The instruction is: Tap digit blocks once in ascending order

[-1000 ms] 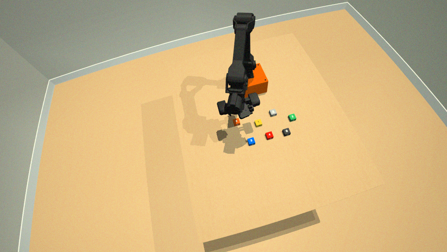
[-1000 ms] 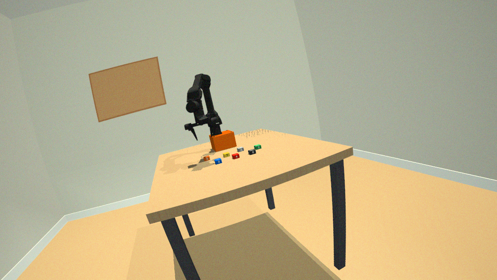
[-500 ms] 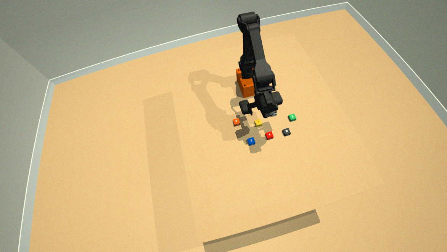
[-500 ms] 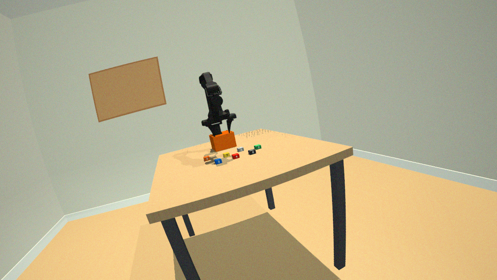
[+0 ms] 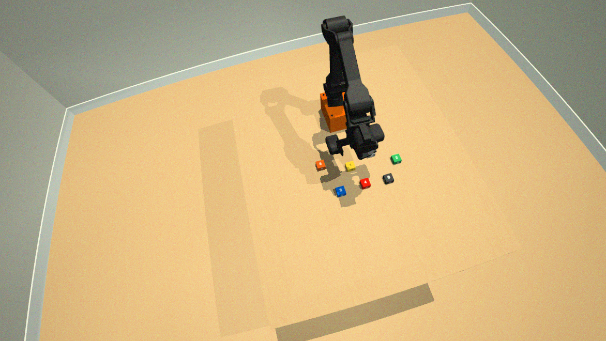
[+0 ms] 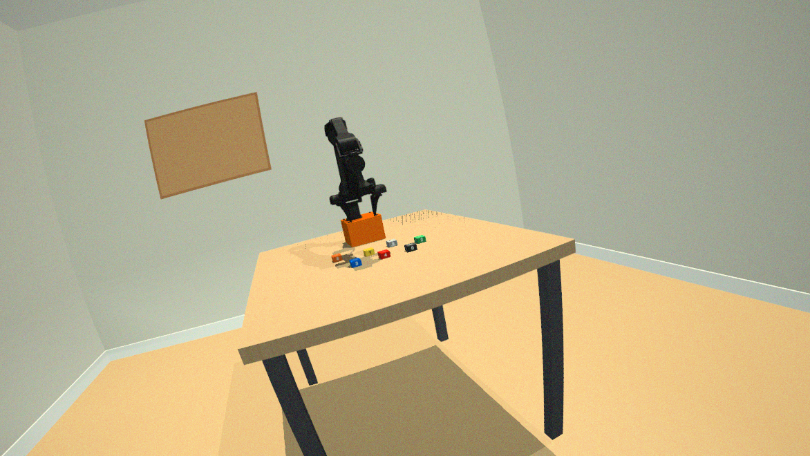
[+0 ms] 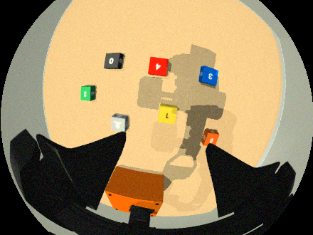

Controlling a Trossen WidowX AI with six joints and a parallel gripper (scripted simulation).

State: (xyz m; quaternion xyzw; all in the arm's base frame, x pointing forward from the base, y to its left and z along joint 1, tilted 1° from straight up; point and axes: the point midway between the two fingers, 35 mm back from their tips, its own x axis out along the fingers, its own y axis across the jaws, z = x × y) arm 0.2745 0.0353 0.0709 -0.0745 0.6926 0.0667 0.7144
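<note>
So the gripper was spread wide with nothing between its fingers, hanging up in the air above the table, not touching any block. In the wrist view the two dark fingertips pointed down toward the blocks, and the white block sat just past the tip of the one on the left side of that picture, while the orange block sat right at the tip of the other. The yellow block marked 1 lay between them, a bit further out. Beyond it were the red block marked 4, the blue block marked 3, the black block marked 0 and the green block. From the top view the arm hid the white one. The orange base stood just behind the group.
</note>
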